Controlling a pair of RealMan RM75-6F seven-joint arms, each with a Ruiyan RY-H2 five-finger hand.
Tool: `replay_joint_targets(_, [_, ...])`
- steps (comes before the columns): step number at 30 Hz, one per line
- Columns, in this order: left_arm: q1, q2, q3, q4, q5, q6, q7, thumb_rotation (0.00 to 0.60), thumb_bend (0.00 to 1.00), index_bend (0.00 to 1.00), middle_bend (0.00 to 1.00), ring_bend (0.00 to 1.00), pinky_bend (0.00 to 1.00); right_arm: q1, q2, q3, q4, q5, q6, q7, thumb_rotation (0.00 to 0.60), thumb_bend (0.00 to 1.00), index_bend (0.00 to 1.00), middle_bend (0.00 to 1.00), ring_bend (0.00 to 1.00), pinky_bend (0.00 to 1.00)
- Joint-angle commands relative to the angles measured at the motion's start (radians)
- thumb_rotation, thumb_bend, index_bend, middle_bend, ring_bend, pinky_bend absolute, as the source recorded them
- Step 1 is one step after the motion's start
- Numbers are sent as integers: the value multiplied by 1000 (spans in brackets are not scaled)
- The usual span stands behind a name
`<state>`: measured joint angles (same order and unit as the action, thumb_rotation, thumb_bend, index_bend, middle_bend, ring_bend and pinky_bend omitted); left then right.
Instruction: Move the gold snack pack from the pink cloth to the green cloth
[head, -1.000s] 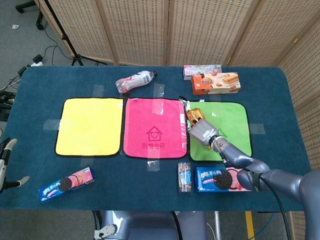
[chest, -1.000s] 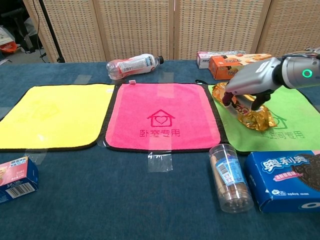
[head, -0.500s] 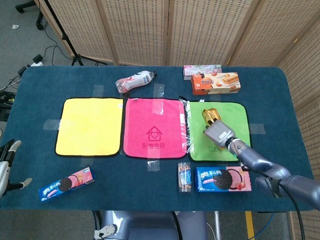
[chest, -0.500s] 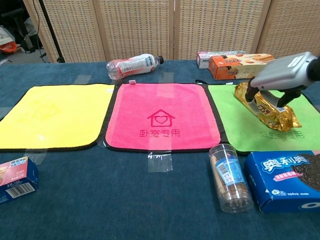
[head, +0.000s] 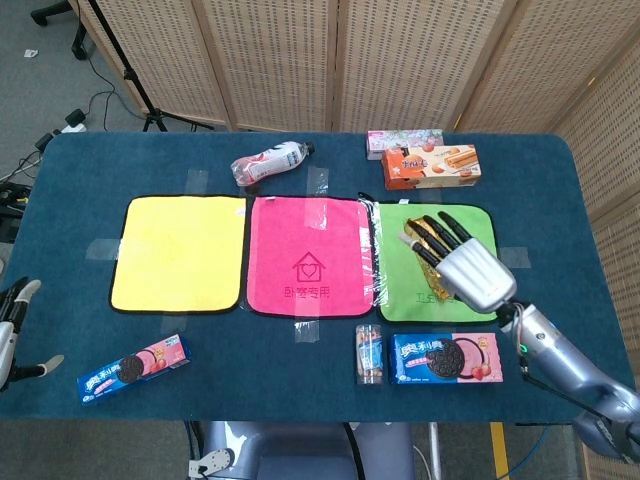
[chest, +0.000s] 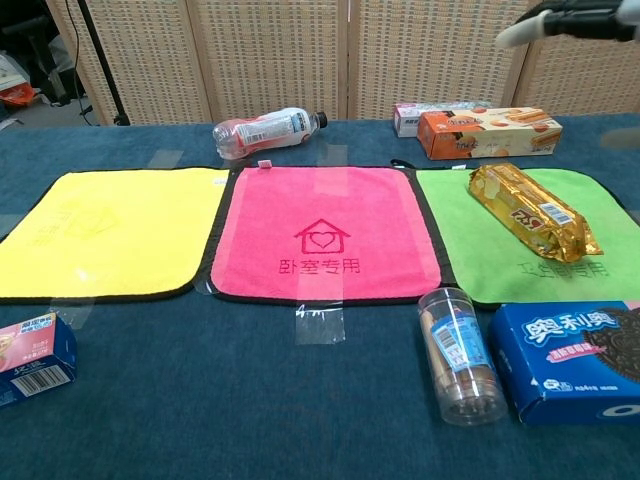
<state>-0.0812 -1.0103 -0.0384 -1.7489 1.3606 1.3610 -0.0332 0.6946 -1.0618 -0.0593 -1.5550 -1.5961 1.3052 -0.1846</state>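
Note:
The gold snack pack (chest: 530, 211) lies flat on the green cloth (chest: 480, 268), apart from the pink cloth (chest: 320, 235), which is bare. In the head view my right hand (head: 463, 262) hovers over the green cloth (head: 398, 285) with its fingers spread and nothing in it, covering most of the gold snack pack (head: 421, 239). The chest view shows only the right hand's fingers (chest: 570, 19) at the top right, well above the pack. My left hand (head: 12, 335) sits at the table's far left edge, fingers apart, holding nothing.
A yellow cloth (head: 180, 250) lies left of the pink one. A bottle (head: 268, 162), an orange box (head: 432, 166) and a pink-white box (head: 403, 140) line the back. A clear tube (head: 369, 352) and blue cookie boxes (head: 445, 358) (head: 133, 366) lie along the front.
My right hand carried the gold pack further onto the green cloth, let it go and rose with its fingers spread. The left hand stayed where it was.

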Motion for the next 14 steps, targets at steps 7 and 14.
replay_joint_targets(7, [17,-36,6,114,116,91,-112,600,13,0,0,0,0,-345,-60,-17,-45,105,301,46,600,0,0,0,0,0])
replay_joint_targets(14, [38,-53,19,155,171,152,-141,600,13,0,0,0,0,-448,-93,-23,-39,126,335,81,600,0,0,0,0,0])
